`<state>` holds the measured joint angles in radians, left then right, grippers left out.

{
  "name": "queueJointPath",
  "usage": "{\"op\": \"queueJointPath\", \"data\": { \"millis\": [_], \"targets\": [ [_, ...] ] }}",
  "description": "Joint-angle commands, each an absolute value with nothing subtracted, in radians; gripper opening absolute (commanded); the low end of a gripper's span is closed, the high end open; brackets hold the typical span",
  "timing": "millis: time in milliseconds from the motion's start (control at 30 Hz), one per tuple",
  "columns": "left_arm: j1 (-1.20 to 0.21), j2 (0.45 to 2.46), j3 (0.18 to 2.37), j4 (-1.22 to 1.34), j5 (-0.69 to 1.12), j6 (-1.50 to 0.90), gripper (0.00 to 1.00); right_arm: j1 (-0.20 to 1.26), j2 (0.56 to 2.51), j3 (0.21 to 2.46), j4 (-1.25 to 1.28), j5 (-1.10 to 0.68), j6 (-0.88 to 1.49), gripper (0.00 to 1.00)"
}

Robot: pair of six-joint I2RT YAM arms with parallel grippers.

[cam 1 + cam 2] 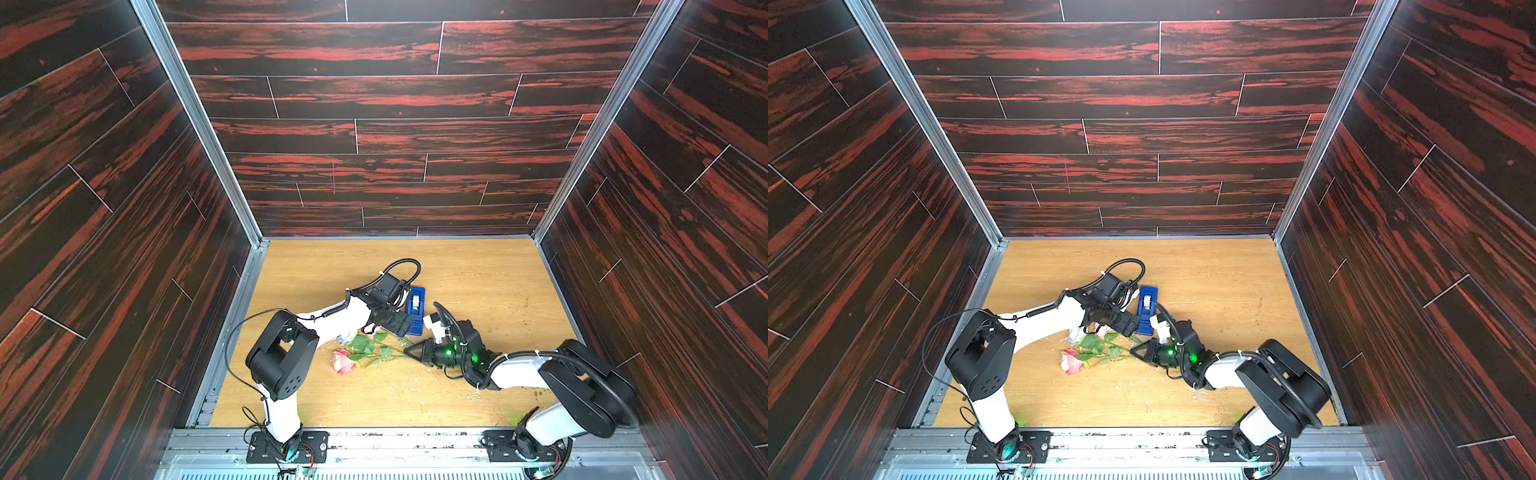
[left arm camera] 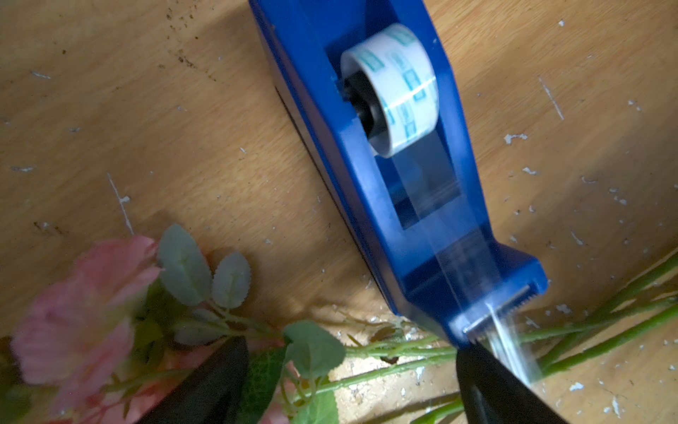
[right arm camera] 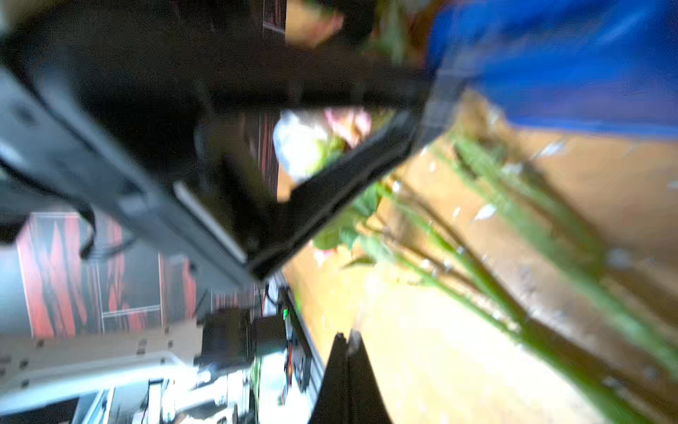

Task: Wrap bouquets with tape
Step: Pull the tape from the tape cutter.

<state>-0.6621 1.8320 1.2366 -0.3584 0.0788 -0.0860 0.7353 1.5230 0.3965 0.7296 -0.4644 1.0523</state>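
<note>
While the tape (image 1: 415, 309) sits midtable, bare tabletop (image 1: 478, 270) spans beyond it.

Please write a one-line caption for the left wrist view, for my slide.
Open left pincer over the bouquet, beside the blue tape dispenser on the wooden table.

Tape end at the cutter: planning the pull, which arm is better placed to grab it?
Likely left: left gripper open beside the tape end; right gripper shut, by the stems.
</note>
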Motion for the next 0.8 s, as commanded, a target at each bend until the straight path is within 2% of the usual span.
{"op": "queueJointPath", "data": {
  "millis": [0, 533, 767],
  "targets": [
    [-0.661, 1.827, 1.25, -0.246, 0.051, -0.102, 0.92, 0.744, 1.473, 0.421, 0.619, -0.571, 1.013, 0.0],
    [-0.66, 1.822, 1.246, -0.246, 0.051, -0.103, 0.92, 0.727, 1.386, 0.39, 0.564, -0.596, 0.994, 0.0],
    [-0.661, 1.819, 1.241, -0.245, 0.05, -0.104, 0.92, 0.727, 1.412, 0.323, 0.637, -0.584, 1.026, 0.0]
  ]
}}
